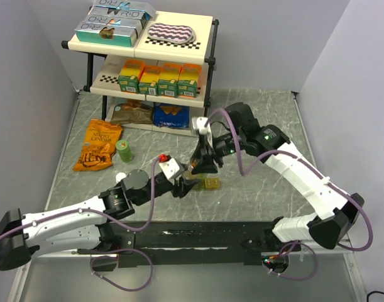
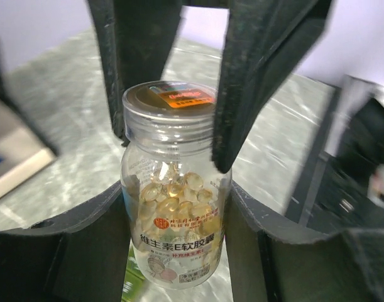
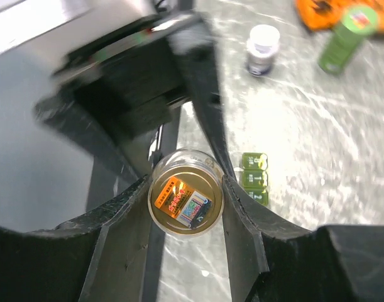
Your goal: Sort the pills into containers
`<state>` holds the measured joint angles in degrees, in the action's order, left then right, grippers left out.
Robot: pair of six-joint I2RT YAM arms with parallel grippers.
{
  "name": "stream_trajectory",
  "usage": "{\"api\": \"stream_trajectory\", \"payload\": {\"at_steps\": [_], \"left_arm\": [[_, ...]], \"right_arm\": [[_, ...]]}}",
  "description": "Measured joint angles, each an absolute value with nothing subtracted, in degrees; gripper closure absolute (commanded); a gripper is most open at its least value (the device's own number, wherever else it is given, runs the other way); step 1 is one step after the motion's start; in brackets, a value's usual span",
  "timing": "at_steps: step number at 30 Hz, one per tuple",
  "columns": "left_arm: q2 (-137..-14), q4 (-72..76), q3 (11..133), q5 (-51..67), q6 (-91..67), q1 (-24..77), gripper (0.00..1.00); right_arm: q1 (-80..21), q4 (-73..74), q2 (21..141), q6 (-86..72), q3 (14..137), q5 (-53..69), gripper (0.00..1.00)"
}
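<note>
1. My left hand (image 2: 176, 192) is clamping the clear bottle (image 2: 176, 251) around its belly and holding it upright. My right hand (image 3: 185, 182) is pinching the lid (image 3: 185, 202) from above.
2. The pill strip (image 3: 254, 179) is lying on the table (image 3: 317, 138), just beside the bottle, at three o'clock from the lid in my right wrist view.
3. If my left grip is slipping while I am twisting, the bottle is likely turning with the lid instead of opening.
4. If the lid is popping free with a jerk, I am risking tipping the bottle, scattering the pills (image 2: 173, 195) or knocking the strip.
5. Seen from overhead, my left arm is reaching in low from eight o'clock. My right arm is arching over from four o'clock, wrist pointing down.
</note>
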<state>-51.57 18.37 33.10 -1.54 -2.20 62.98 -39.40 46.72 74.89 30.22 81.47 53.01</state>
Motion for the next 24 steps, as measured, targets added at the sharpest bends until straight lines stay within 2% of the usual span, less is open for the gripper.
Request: {"api": "stream_trajectory", "payload": {"at_steps": [3,4,5,6,7,11,13,19,24], "left_arm": [[-54.06,21.82,33.10,-7.18,-2.55,63.33,0.99],[-54.74,22.76,33.10,-8.23,-2.66,63.35,0.99],[-55.24,23.46,33.10,-8.99,-2.72,63.40,0.99],[-55.53,23.92,33.10,-9.41,-2.81,63.44,0.99],[-55.70,24.18,33.10,-9.58,-2.85,63.44,0.99],[-55.53,26.35,33.28,-9.13,-2.72,63.48,0.99],[-54.70,27.16,33.36,-8.45,-2.85,63.46,0.99],[-50.94,26.63,33.01,-2.98,-3.90,63.46,0.99],[-49.52,23.59,32.80,7.88,-3.70,62.70,0.99]], "right_arm": [[-37.67,42.81,75.61,23.35,80.99,51.99,0.71],[-37.39,41.93,75.75,21.87,80.90,51.59,0.65],[-37.15,41.23,75.85,20.69,80.88,51.29,0.49],[-37.01,41.08,75.88,20.25,80.88,51.13,0.43],[-36.95,41.04,75.88,19.92,80.90,50.96,0.30],[-36.49,45.30,75.99,20.78,82.63,52.42,0.09],[-35.88,48.71,75.96,22.57,84.84,54.17,0.02],[-34.22,55.66,73.67,34.57,92.05,58.28,0.00],[-34.20,64.64,68.27,57.21,91.31,63.11,0.00]]}}
